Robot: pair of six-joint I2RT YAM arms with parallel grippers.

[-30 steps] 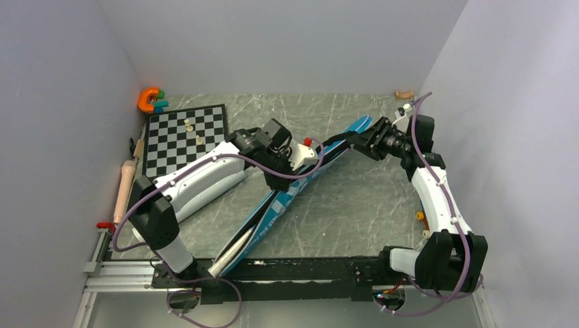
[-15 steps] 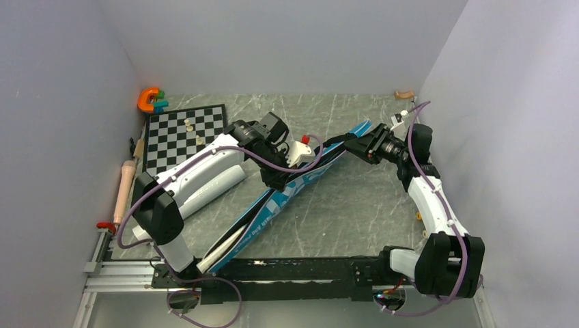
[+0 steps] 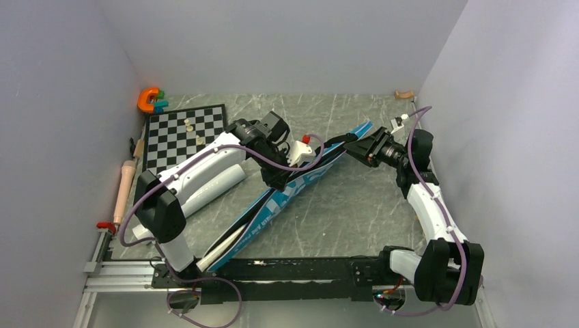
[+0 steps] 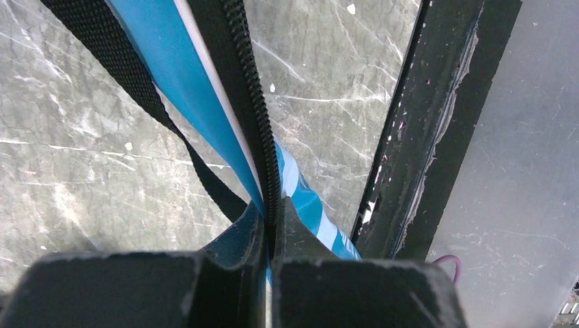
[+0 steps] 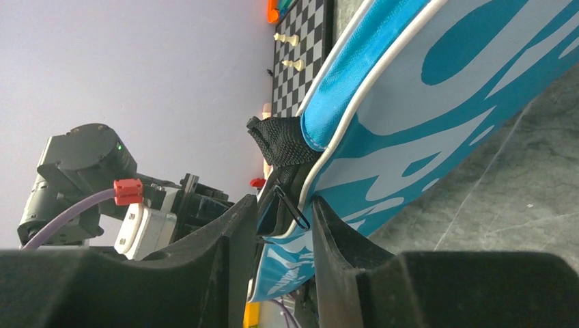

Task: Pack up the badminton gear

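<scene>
The blue "SPORT" bag (image 3: 293,188) lies slanted from the front rail to the back right. My left gripper (image 3: 276,179) is shut on its black zipper edge (image 4: 246,89) at mid-length, beside the black strap (image 4: 130,75). My right gripper (image 3: 350,147) is part open round the bag's far end (image 5: 410,102), with the zipper pull (image 5: 292,208) between the jaws. A pale handle (image 3: 224,247) shows in the bag's open near end. A pale-grey tube (image 3: 222,181) lies under my left arm. No racket heads or shuttlecocks show.
A chessboard (image 3: 184,133) with small pale pieces lies back left, an orange toy (image 3: 149,99) behind it. A wooden rolling pin (image 3: 124,188) lies by the left wall. The black rail (image 3: 307,268) runs along the front. A small yellow thing (image 3: 420,216) sits right.
The bag's near end has slid a little left. My left gripper kept its hold, and my right gripper closed a little.
</scene>
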